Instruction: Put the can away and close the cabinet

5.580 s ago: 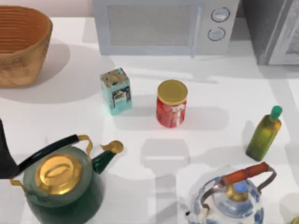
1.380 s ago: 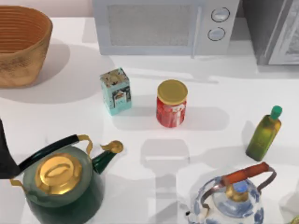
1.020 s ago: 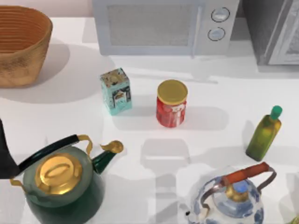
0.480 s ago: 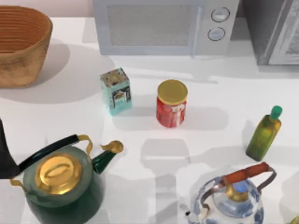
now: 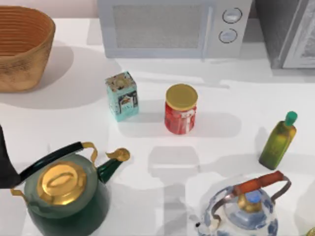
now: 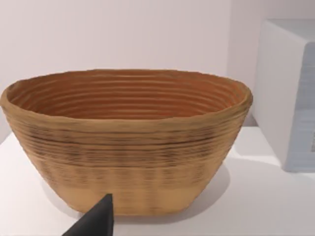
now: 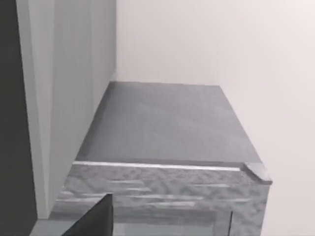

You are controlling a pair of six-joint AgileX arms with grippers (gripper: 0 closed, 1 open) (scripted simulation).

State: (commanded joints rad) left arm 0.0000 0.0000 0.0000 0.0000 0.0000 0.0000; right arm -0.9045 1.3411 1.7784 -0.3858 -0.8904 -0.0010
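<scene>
Can [image 5: 181,108], red with gold lid, stands upright at frame centre. Tin [image 5: 122,96] just left; bottle [image 5: 278,140] well right; microwave [image 5: 170,27] behind; two kettles [image 5: 64,194] [image 5: 243,206] in front. Cabinet [image 5: 285,32] upper right, door ajar. Finger state of both grippers: cannot tell.

No legible text anywhere, white marking on the red can's label [image 5: 181,116] too blurred to read, printed panel on the teal tin box [image 5: 122,96] likewise unreadable, two plain round knobs on the white microwave [image 5: 173,27] without readable numbers
</scene>
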